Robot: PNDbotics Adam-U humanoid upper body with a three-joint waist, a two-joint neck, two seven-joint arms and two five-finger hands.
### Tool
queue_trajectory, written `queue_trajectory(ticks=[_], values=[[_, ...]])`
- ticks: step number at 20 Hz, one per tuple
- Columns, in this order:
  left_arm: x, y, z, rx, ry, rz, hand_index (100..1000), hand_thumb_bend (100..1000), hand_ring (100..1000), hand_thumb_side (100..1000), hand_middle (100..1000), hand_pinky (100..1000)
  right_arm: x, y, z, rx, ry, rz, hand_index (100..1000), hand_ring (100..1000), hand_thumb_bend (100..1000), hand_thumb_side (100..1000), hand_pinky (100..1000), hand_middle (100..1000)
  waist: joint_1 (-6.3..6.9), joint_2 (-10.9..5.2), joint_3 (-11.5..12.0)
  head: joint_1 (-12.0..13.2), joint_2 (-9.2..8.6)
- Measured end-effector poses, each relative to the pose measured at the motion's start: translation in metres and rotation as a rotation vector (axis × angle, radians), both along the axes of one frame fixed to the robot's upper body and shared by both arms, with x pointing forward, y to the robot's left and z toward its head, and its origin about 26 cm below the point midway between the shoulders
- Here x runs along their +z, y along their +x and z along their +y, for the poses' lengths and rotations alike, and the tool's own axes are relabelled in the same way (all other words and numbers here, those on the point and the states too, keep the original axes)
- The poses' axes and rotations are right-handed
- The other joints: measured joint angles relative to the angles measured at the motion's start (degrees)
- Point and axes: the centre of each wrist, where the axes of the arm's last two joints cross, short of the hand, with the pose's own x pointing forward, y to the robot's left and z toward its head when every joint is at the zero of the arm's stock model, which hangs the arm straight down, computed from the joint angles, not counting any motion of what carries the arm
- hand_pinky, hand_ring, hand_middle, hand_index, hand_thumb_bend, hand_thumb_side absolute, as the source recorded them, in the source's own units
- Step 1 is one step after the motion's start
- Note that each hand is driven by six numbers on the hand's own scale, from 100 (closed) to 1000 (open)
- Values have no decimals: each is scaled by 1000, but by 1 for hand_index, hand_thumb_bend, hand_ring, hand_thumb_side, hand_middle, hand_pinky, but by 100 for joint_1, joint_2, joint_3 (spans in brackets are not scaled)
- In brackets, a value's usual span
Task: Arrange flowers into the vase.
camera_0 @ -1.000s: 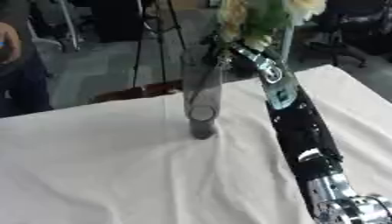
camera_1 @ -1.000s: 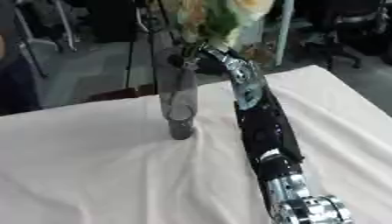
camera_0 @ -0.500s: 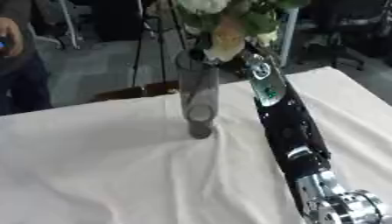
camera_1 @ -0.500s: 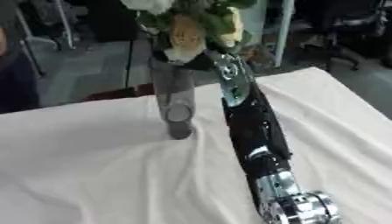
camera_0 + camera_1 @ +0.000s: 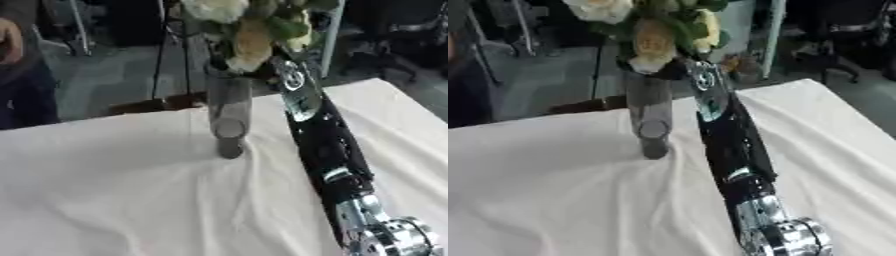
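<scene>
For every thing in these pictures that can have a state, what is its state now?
Vase: upright on the cloth, smoky grey glass.
Flowers: bunched at the vase's mouth, blooms above the rim.
Right hand: at the vase's rim beside the blooms, mostly hidden by them.
White tablecloth: spread over the table, wrinkled.

A white tablecloth [image 5: 114,200], rumpled into soft folds, spreads below and left of the hand. Past the hand lies a grey floor [image 5: 122,75] with thin dark stand legs [image 5: 162,55]. Far to its right stands a dark office chair [image 5: 842,35].
</scene>
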Motion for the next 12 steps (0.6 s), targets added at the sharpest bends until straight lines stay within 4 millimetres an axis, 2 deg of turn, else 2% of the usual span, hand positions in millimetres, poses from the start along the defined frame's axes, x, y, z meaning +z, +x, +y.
queue_trajectory(ticks=[4, 12], values=[[-1, 0, 0, 1, 0, 2, 717, 298, 691, 814, 617, 505, 0, 0, 0, 6, -22, 10, 980, 1000, 1000, 765, 983, 853, 0, 0, -4, 1, 1], [-1, -1, 1, 2, 0, 4, 717, 298, 691, 814, 617, 505, 0, 0, -4, 0, -51, 34, 1000, 1000, 1000, 750, 1000, 866, 0, 0, -14, 1, 26]])
